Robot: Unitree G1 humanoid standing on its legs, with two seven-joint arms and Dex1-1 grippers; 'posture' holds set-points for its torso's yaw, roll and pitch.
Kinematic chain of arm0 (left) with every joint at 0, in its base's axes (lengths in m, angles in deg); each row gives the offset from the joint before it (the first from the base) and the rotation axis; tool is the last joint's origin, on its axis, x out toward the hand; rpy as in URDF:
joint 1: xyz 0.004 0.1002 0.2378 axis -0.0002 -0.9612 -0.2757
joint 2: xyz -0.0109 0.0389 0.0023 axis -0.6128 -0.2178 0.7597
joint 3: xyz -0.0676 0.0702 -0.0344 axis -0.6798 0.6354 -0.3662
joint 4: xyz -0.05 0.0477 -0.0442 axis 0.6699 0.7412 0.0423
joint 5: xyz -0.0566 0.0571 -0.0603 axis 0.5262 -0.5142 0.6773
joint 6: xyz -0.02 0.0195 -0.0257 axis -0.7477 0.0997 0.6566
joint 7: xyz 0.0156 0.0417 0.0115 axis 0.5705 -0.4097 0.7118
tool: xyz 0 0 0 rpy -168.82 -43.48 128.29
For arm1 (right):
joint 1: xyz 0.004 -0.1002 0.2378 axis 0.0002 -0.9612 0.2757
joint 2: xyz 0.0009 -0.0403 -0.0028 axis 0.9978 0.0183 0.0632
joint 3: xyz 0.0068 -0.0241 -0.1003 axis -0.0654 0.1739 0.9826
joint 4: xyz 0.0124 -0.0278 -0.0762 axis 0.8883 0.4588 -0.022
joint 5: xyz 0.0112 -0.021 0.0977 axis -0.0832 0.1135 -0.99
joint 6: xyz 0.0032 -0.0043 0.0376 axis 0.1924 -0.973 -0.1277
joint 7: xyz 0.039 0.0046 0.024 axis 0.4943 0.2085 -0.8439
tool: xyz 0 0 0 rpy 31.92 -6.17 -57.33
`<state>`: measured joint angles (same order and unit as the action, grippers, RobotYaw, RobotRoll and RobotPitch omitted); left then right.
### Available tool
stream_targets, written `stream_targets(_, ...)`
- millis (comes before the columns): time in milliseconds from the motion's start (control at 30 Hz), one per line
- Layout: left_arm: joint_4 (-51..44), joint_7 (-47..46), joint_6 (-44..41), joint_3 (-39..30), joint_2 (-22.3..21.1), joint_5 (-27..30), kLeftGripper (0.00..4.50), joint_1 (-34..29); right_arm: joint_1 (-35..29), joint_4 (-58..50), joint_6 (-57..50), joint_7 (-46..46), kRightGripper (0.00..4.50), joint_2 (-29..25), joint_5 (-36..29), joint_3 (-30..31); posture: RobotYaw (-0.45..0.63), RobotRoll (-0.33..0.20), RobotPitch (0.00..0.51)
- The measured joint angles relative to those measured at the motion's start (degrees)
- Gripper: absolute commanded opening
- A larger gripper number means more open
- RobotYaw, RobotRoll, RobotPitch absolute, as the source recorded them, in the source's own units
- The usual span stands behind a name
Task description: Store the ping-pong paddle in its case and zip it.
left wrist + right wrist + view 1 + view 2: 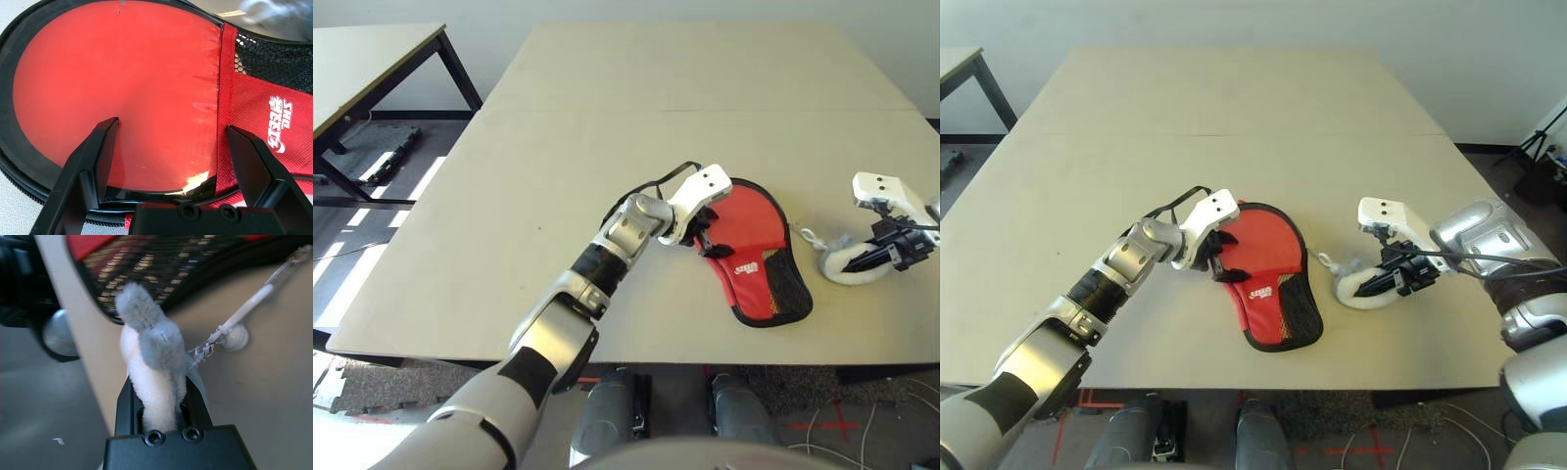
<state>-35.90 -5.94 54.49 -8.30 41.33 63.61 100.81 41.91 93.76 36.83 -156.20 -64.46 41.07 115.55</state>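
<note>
Case (1263,245) near table (1234,108)'s 6 o'clock edge — open tabletop from 10 to 1 o'clock. Left gripper (173,123) spread wide over case; right gripper (164,382) clenched on plush ring (842,278) — case's 3 o'clock.

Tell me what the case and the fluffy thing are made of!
The case looks like red woven fabric, with see-through black mesh and a smooth, shiny part that may be plastic. The fluffy thing seems to be soft plush, because fuzz shows.
</note>
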Motion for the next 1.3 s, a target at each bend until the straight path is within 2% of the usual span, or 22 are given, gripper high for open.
stream_targets(167,0.7,-0.3,0.4,0.0,0.1,-0.1,4.5,0.1,-1.0,-7.4,-2.6,-0.2,0.17,-3.8,-4.6,1.0,-0.11,0.0,0.098)
stream_targets(267,1.3,-0.5,0.8,-0.3,0.1,-0.1,4.5,0.2,-2.9,-10.4,-3.0,-0.2,0.17,-4.2,-5.0,1.2,-0.11,0.0,0.097)
stream_targets(433,1.9,-0.5,1.3,-0.6,0.0,-0.3,4.5,0.5,-3.3,-3.3,-1.7,-0.7,1.87,0.7,0.2,-2.3,-0.1,0.0,0.097)
stream_targets(567,-0.2,0.5,1.0,-0.5,-1.5,-0.3,4.5,0.5,0.9,0.3,-5.2,-0.7,3.14,-0.5,-2.4,-3.4,-0.1,0.0,0.099)
stream_targets(700,-6.6,3.3,-2.2,-0.7,-5.7,0.2,4.5,-0.3,4.6,6.6,-5.8,-0.8,4.46,-2.1,-2.9,-4.7,-0.1,0.0,0.1)
stream_targets(833,-17.1,5.9,-7.4,-3.7,-9.6,3.9,4.5,-1.5,6.2,16.7,-5.4,-0.8,4.49,2.1,-2.0,-7.7,-0.1,0.0,0.099)
stream_targets(967,-25.3,5.8,-11.4,-9.5,-11.4,9.0,4.5,-1.8,8.0,28.0,-2.9,0.8,4.49,9.6,1.1,-15.9,-0.09,0.0,0.096)
stream_targets(1067,-28.4,3.0,-12.9,-15.4,-13.0,12.3,4.5,-2.7,9.2,37.6,0.9,9.9,4.49,16.6,2.9,-26.4,-0.08,0.0,0.092)
stream_targets(1300,-26.9,-10.1,-10.2,-28.5,-13.4,14.8,4.5,-6.4,9.3,46.4,10.9,31.0,4.49,22.7,5.2,-45.0,-0.05,0.0,0.091)
